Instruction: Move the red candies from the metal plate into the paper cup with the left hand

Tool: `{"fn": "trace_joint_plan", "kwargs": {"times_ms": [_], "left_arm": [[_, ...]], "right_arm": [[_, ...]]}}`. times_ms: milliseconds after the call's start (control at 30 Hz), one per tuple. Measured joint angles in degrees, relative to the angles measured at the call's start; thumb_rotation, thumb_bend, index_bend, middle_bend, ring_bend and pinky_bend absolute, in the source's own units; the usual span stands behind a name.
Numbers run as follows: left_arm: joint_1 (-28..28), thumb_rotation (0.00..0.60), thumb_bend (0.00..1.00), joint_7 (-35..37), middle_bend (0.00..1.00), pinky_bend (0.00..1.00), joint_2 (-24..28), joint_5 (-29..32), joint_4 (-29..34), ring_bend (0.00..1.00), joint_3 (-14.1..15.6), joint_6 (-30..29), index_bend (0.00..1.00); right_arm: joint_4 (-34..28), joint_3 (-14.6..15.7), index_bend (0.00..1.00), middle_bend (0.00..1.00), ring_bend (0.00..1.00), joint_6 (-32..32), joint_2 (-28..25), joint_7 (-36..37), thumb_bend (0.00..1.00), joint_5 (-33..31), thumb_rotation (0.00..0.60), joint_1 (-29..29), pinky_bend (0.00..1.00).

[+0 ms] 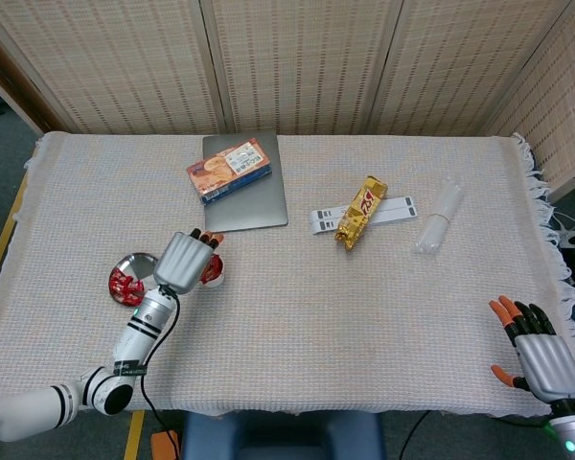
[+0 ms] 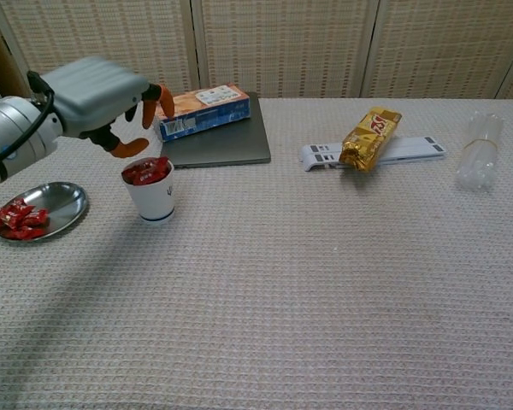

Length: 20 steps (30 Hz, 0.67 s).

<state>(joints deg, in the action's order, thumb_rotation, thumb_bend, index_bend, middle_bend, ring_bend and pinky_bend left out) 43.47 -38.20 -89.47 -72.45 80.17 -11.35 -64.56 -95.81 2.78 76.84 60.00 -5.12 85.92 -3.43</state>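
I get even, soft overhead light in both views, with no glare. My grey left hand (image 2: 98, 90) is smeared by motion blur in the chest view, and a faint shadow falls on the woven beige tablecloth (image 2: 325, 282) below and beside it. Everything else is sharp.

paper cup (image 2: 151, 193): white, upright, full of red candies (image 2: 145, 171), left of table's centre | metal plate (image 2: 58, 203): round, shiny, just left of cup, apart | remaining candies (image 2: 19, 215): heaped on plate's left side
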Motion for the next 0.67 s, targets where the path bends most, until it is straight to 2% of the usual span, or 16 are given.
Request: {"fn": "trace_joint_plan", "kwargs": {"times_ms": [67, 100, 167, 200, 267, 400, 500, 667], "left_arm": [[-1.15, 0.600, 0.41, 1.40, 0.35, 0.93, 1.79, -1.11, 2.06, 0.39, 0.36, -1.68, 0.22], [-1.81, 0.600, 0.42, 2.22, 0.33, 0.87, 2.67, -1.59, 3.06, 0.38, 0.62, -2.41, 0.21], [-3.62, 0.600, 0.42, 4.89, 0.28, 0.68, 4.72, -2.94, 5.17, 0.31, 1.57, -4.17, 0.17], [-4.56, 0.600, 0.43, 6.38, 0.23, 0.51, 5.67, -3.68, 5.99, 0.25, 2.20, -4.97, 0.14], [-7.31, 0.600, 0.43, 10.75, 0.18, 0.37, 8.09, -5.75, 7.72, 0.18, 4.37, -7.20, 0.11], [-12.96, 0.600, 0.43, 19.22, 0.11, 0.23, 12.30, -10.05, 10.14, 0.07, 9.30, -11.84, 0.07], [-18.05, 0.600, 0.42, 25.79, 0.10, 0.21, 14.17, -12.93, 10.04, 0.05, 13.26, -16.72, 0.07], [-28.36, 0.600, 0.43, 35.70, 0.05, 0.17, 14.82, -18.36, 2.75, 0.00, 17.50, -31.20, 0.02]], "right_arm": [[0.04, 0.08, 0.00, 0.00, 0.00, 0.71, 0.07, 0.05, 0.11, 0.64, 0.600, 0.24, 0.00], [0.06, 0.16, 0.00, 0.00, 0.00, 1.06, 0.08, 0.11, 0.11, 1.01, 0.600, 0.36, 0.00], [0.14, 0.34, 0.00, 0.00, 0.00, 2.11, 0.11, 0.41, 0.11, 2.00, 0.600, 0.70, 0.00], [0.22, 0.40, 0.00, 0.00, 0.00, 2.65, 0.14, 0.53, 0.11, 2.41, 0.600, 0.88, 0.00], [0.45, 0.49, 0.00, 0.00, 0.00, 3.78, 0.24, 0.70, 0.11, 3.11, 0.600, 1.29, 0.00], [0.83, 0.56, 0.00, 0.00, 0.00, 4.86, 0.51, 0.78, 0.11, 3.84, 0.600, 1.84, 0.00], [1.06, 0.80, 0.00, 0.00, 0.00, 6.24, 0.92, 0.47, 0.11, 5.16, 0.600, 2.25, 0.00], [1.52, 1.71, 0.00, 0.00, 0.00, 7.64, 1.44, 0.34, 0.11, 7.96, 0.600, 2.89, 0.00]]}}
